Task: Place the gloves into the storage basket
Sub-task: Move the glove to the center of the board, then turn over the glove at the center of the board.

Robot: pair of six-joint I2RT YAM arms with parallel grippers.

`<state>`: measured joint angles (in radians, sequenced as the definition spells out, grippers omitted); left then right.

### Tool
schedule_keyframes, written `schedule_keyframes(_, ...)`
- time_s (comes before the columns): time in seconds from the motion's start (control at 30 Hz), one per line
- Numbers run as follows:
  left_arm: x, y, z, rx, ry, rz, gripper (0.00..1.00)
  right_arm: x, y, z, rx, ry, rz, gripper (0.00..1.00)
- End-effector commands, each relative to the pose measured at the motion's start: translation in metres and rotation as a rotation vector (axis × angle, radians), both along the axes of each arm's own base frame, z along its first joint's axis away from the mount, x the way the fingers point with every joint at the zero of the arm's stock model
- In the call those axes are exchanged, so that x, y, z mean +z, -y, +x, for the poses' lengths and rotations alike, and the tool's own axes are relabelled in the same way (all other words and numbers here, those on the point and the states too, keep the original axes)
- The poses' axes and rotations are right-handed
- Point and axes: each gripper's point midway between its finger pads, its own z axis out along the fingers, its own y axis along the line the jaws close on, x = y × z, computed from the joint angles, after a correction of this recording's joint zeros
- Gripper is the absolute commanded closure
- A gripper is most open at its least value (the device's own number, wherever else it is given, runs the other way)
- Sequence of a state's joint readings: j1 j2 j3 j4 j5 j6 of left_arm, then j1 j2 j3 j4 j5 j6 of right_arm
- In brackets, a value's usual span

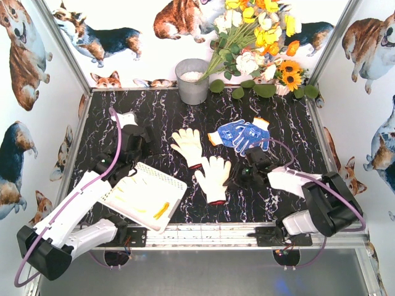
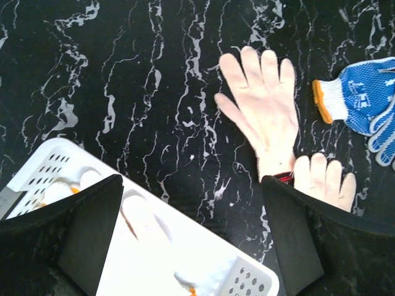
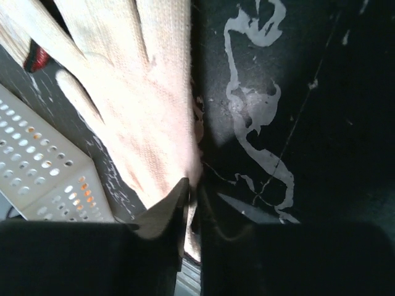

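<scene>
some gloves [image 2: 139, 216] already lie in the basket [image 1: 174, 185], near left; others wait on the tabletop [image 1: 296, 142]. the right hand [image 3: 192, 198] sits low, pinching the near white glove [image 1: 213, 177] by its edge. the left hand [image 2: 191, 185] hangs spread over the basket's far rim. beyond lie the far white glove [image 1: 187, 145] and blue gloves [image 1: 241, 134].

A grey metal bucket [image 1: 192, 81] stands far centre on the black marbled table [image 1: 154, 114], with a flower bouquet [image 1: 259, 37] just to its right.
</scene>
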<state>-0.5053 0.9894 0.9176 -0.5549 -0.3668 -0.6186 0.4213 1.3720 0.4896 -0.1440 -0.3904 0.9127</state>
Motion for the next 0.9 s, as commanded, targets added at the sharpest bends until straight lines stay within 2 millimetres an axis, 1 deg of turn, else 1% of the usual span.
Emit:
schedule_keyframes(0.0, 0.000, -0.014, -0.006, 0.027, -0.009, 0.049, 0.12, 0.008, 0.001, 0.020, 0.016, 0.075, -0.004, 0.94)
schedule_keyframes(0.03, 0.000, -0.014, -0.006, 0.027, -0.010, 0.049, 0.12, 0.012, 0.004, 0.022, 0.020, 0.080, -0.011, 1.00)
schedule_keyframes(0.1, -0.002, -0.014, -0.007, 0.026, -0.017, 0.051, 0.12, 0.021, 0.014, 0.022, 0.026, 0.097, -0.052, 1.00)
schedule_keyframes(0.17, -0.003, -0.015, -0.008, 0.029, -0.019, 0.051, 0.12, 0.029, 0.032, 0.018, 0.023, 0.099, -0.128, 1.00)
schedule_keyframes(0.2, -0.004, -0.015, -0.008, 0.031, -0.018, 0.049, 0.12, 0.038, 0.040, 0.019, 0.022, 0.117, -0.165, 1.00)
schedule_keyframes(0.3, -0.004, -0.015, -0.009, 0.029, -0.014, 0.042, 0.12, 0.062, 0.075, 0.013, 0.017, 0.150, -0.321, 1.00)
schedule_keyframes(0.37, -0.003, -0.015, -0.010, 0.026, -0.012, 0.038, 0.12, 0.083, 0.096, 0.010, 0.027, 0.202, -0.431, 1.00)
schedule_keyframes(0.43, -0.002, -0.014, -0.011, 0.022, -0.011, 0.035, 0.12, 0.105, 0.113, 0.008, 0.040, 0.237, -0.522, 1.00)
schedule_keyframes(0.53, -0.001, -0.012, -0.011, 0.013, -0.010, 0.027, 0.12, 0.137, 0.127, 0.005, 0.054, 0.263, -0.614, 1.00)
schedule_keyframes(0.57, -0.001, -0.012, -0.012, 0.009, -0.012, 0.023, 0.12, 0.142, 0.128, 0.003, 0.071, 0.264, -0.643, 1.00)
schedule_keyframes(0.6, -0.001, -0.011, -0.012, 0.006, -0.014, 0.018, 0.12, 0.145, 0.125, 0.002, 0.100, 0.266, -0.661, 1.00)
schedule_keyframes(0.63, -0.002, -0.010, -0.013, 0.001, -0.017, 0.015, 0.12, 0.144, 0.120, 0.001, 0.136, 0.257, -0.685, 1.00)
schedule_keyframes(0.7, -0.002, -0.007, -0.015, -0.006, -0.022, 0.001, 0.12, 0.129, 0.100, -0.003, 0.239, 0.221, -0.731, 1.00)
schedule_keyframes(0.73, -0.003, -0.006, -0.016, -0.011, -0.024, -0.007, 0.12, 0.118, 0.085, -0.006, 0.294, 0.200, -0.729, 1.00)
schedule_keyframes(0.83, -0.005, -0.003, -0.019, -0.023, -0.029, -0.031, 0.12, 0.079, 0.030, -0.018, 0.396, 0.081, -0.572, 0.99)
schedule_keyframes(0.87, -0.006, -0.001, -0.020, -0.028, -0.032, -0.039, 0.12, 0.070, 0.011, -0.019, 0.418, 0.074, -0.513, 0.93)
